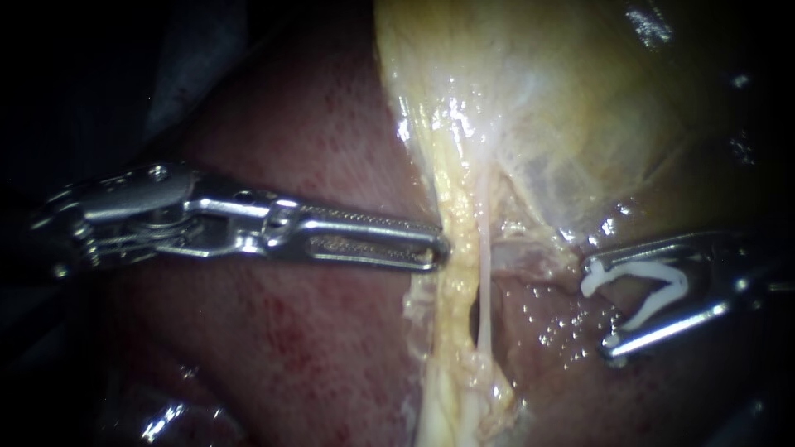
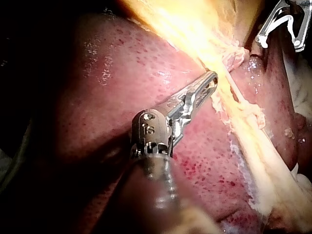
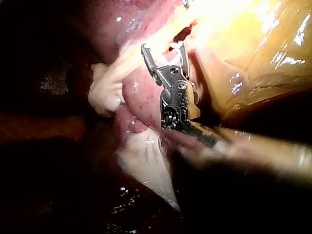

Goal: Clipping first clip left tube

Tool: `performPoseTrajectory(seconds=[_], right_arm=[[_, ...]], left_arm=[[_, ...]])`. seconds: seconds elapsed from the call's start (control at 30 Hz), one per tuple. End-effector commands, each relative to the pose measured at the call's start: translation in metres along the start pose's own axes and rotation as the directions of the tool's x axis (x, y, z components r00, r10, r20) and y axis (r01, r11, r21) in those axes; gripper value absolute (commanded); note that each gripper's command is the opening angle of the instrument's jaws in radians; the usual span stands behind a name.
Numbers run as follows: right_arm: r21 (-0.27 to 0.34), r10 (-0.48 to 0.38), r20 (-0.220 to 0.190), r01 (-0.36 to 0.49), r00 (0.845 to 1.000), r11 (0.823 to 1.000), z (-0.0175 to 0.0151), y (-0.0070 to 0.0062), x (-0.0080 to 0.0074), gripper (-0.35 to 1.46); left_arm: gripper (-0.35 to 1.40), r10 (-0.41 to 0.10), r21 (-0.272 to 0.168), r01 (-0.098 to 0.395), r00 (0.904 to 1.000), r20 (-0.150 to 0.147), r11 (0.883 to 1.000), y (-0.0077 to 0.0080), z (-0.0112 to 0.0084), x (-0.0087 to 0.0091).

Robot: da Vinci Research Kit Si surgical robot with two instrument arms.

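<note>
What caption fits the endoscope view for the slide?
Left instrument, jaws shut, rests against the yellow tissue while the right instrument carries a white clip in its jaws, short of the pale tube.

The tubes [image 1: 484, 273] run down the middle from the gallbladder [image 1: 563, 99] over the liver [image 1: 315, 348], with the left instrument [image 1: 439, 248] touching them from the left and the right instrument [image 1: 600, 308], a clip [image 1: 669, 294] in its pincer, apart on the right.
</note>
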Motion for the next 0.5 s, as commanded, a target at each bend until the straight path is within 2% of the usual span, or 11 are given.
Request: performPoseTrajectory(seconds=[0.03,0.5], right_arm=[[0.000,0.000,0.000,0.000,1.000,1.000,0.0000,0.0000,0.0000,0.59],[-0.001,0.000,0.000,0.000,1.000,1.000,0.0001,0.0000,0.0001,0.59]], left_arm=[[-0.35,0.000,-0.001,0.000,1.0000,0.000,1.000,0.0000,0.0000,0.0000],[-0.35,-0.008,0.002,0.008,1.0000,0.000,1.000,-0.0005,-0.0005,-0.0002]])
